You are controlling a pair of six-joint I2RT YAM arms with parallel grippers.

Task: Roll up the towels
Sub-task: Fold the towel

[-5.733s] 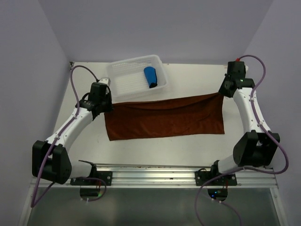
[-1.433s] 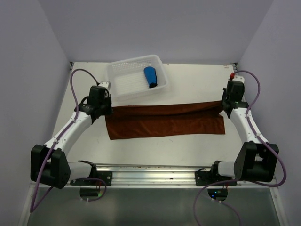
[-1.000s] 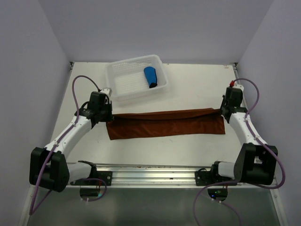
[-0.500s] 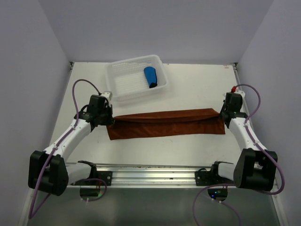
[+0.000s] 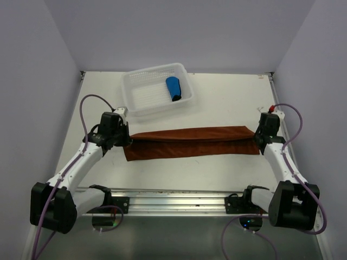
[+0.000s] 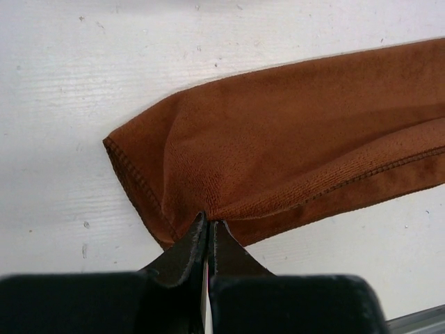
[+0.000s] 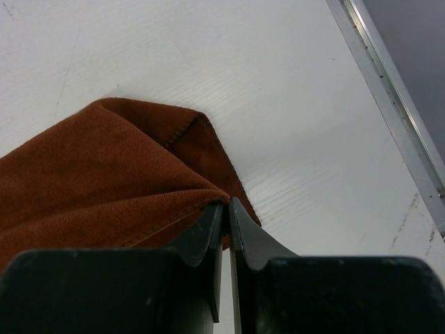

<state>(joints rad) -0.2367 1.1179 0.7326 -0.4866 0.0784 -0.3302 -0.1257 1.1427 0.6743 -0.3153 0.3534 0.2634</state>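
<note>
Your left gripper (image 6: 207, 231) is closed tight on the folded edge of the rust-brown towel (image 5: 192, 142), at centre left of the top view. Your right gripper (image 7: 226, 207) pinches the opposite end, at centre right. Both arms reach low over the table (image 5: 222, 97). The blue towel (image 5: 173, 88) lies rolled in the white basket (image 5: 154, 69), upper centre. From above, the wrists hide the fingertips.

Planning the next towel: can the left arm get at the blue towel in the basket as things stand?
Probably not yet. The left fingers are shut on a corner of the rust-brown towel. The blue towel lies uncovered in the open white basket, so once freed the way looks clear.
</note>
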